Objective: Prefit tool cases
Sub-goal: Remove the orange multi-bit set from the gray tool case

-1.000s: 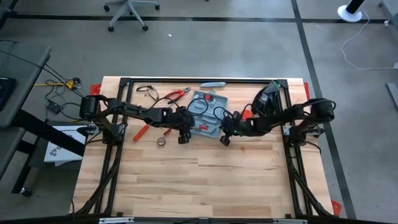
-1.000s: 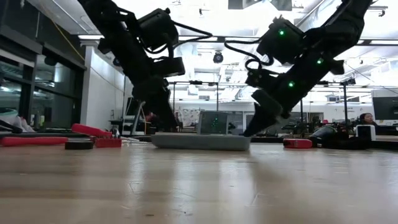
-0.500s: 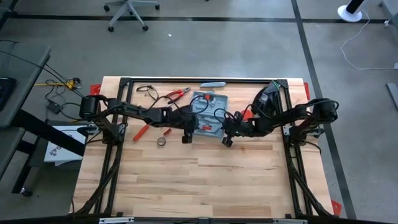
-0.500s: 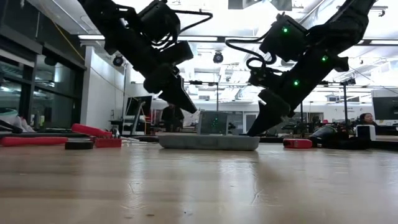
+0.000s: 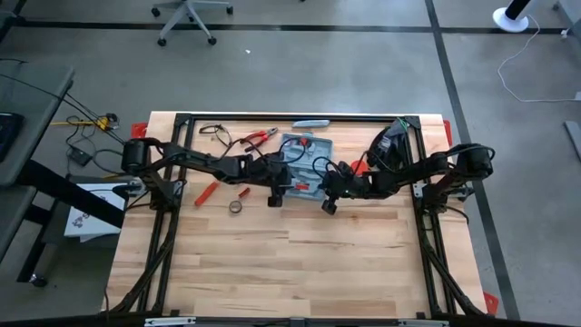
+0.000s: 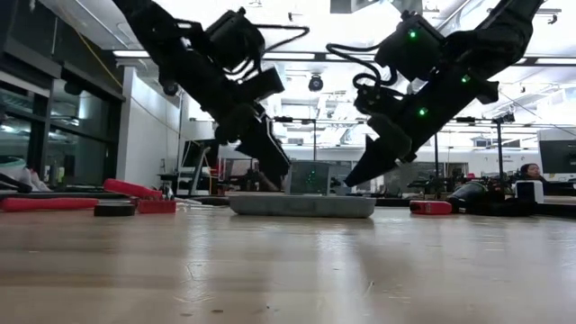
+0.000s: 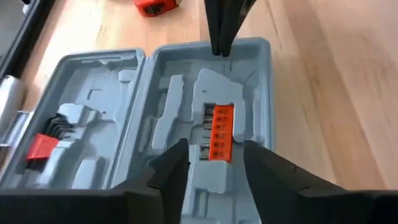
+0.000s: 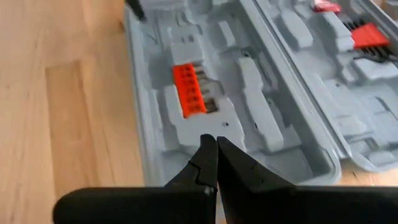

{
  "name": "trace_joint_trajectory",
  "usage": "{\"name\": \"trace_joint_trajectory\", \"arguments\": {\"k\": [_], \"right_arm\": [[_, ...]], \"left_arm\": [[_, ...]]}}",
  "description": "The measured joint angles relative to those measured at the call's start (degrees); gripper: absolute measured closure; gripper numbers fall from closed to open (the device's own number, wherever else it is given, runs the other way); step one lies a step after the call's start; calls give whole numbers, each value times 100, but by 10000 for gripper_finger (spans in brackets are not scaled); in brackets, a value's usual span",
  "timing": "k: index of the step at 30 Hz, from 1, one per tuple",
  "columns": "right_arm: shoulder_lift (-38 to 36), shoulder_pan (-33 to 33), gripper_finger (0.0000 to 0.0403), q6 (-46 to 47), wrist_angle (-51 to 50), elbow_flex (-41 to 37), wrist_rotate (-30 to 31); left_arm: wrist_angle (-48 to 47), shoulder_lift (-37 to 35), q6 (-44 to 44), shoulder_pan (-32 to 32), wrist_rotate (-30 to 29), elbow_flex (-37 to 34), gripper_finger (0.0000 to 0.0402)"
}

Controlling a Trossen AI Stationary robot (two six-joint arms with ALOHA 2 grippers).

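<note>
Wooden counter [image 5: 290, 263] carries the open tool case [image 5: 305, 163] at upper centre. Left hand [image 7: 211, 168] hovers parted and empty over the orange bit strip [image 7: 219, 132]; right hand [image 8: 211, 163], pinched closed on nothing, should probably stay clear while tools seat squarely.

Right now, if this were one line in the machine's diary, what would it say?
tool case: open flat on table | orange bit holder: seated | left gripper: fingers open above it | right gripper: fingers shut over case edge

Matt grey-blue plastic tool case [image 7: 155, 124] lies on smooth, light wooden table [image 7: 336, 93].
</note>
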Motion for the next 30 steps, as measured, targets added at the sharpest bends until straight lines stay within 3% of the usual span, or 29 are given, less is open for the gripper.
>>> {"name": "trace_joint_trajectory", "arguments": {"k": [8,20,30], "right_arm": [[-2,0,403,-14,37,7,-9],[-2,0,403,-36,-52,7,-13],[-4,0,403,-73,-55,8,-15]], "left_arm": [[-57,734,90,67,128,528,209],[-2514,1567,723,215,117,2098,208],[-2430,1977,747,259,522,2334,226]]}}
